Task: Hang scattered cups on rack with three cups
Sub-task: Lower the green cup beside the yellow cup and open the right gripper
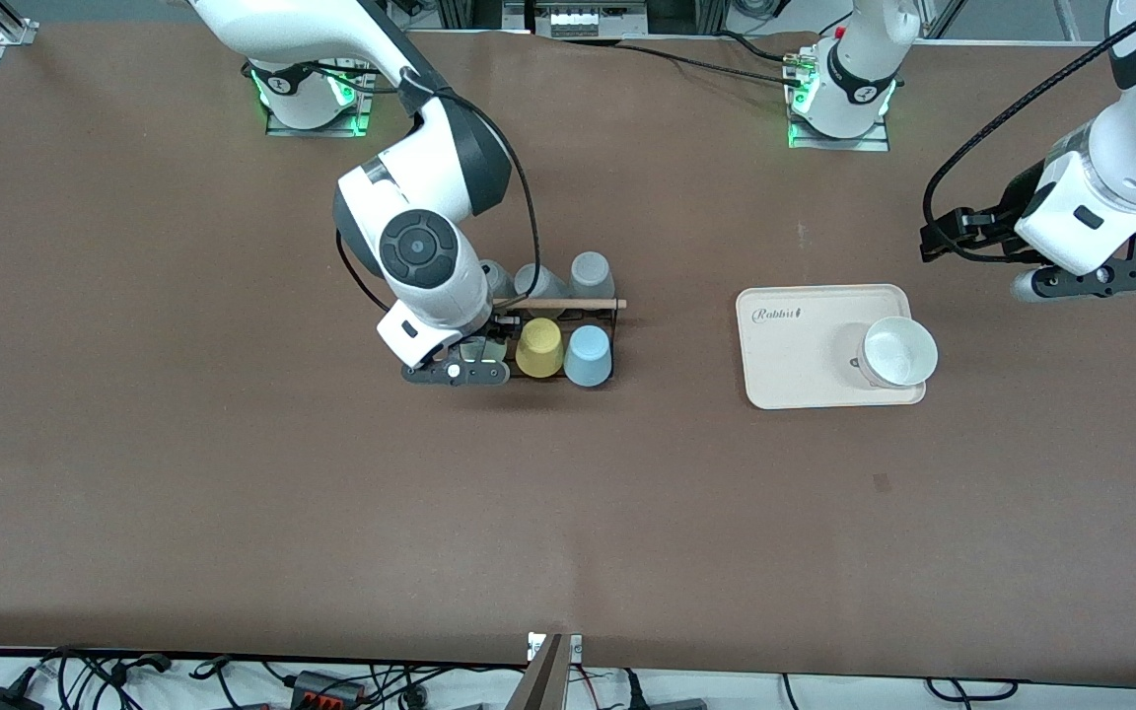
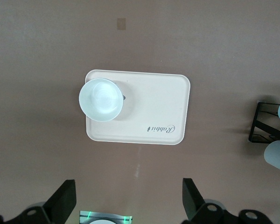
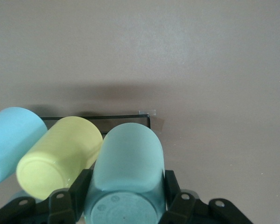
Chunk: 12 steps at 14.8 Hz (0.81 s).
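Right tool (image 1: 458, 372) grips green cup (image 3: 126, 175), half-hidden on rack (image 1: 596, 314).

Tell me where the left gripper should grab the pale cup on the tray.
The pale cup: its rim, from straight above, probably one finger inside, one outside: it stands upright on the tray, mouth up, flaring wide. The open left gripper hangs over table beside the tray; the right gripper is shut on a green cup at the rack.
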Each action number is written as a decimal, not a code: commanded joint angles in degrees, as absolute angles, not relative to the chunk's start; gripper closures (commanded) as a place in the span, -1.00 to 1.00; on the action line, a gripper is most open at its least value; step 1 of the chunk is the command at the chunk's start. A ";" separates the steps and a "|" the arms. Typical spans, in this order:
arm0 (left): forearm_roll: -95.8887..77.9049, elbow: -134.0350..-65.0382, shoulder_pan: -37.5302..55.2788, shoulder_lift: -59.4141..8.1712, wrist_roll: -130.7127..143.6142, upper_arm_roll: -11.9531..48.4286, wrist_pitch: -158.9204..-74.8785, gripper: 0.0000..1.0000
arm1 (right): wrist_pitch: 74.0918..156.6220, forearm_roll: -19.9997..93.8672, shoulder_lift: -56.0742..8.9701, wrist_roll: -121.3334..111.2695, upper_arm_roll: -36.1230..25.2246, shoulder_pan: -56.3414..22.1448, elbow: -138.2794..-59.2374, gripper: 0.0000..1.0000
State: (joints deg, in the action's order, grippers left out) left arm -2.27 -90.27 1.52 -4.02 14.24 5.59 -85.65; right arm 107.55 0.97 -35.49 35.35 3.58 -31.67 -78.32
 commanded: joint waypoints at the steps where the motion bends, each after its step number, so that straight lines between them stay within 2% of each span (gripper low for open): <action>1: -1.67 -89.65 1.49 -3.87 14.24 5.89 -84.90 -1.00 | 107.31 1.85 -37.17 36.21 3.60 -31.99 -76.38 0.46; 5: -1.67 -89.65 1.49 -3.87 14.24 5.89 -84.90 -1.00 | 111.43 1.93 -39.19 36.30 3.60 -32.61 -76.38 0.46; 10: -2.46 -89.65 1.41 -3.96 14.24 5.89 -84.90 -1.00 | 111.97 3.34 -40.08 36.30 3.52 -32.52 -76.46 0.38; 11: -2.46 -89.65 1.41 -3.96 14.24 5.89 -84.90 -1.00 | 111.89 3.34 -39.99 36.30 3.52 -32.52 -76.46 0.01; 12: -2.46 -89.65 1.41 -3.96 14.24 5.89 -84.90 -1.00 | 111.80 3.43 -39.99 36.47 3.52 -32.52 -76.46 -0.99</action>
State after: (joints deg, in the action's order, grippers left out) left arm -2.28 -90.27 1.52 -4.02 14.24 5.61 -85.65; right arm 112.20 2.41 -39.25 35.64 3.60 -32.34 -78.24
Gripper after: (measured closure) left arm 0.000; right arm 0.317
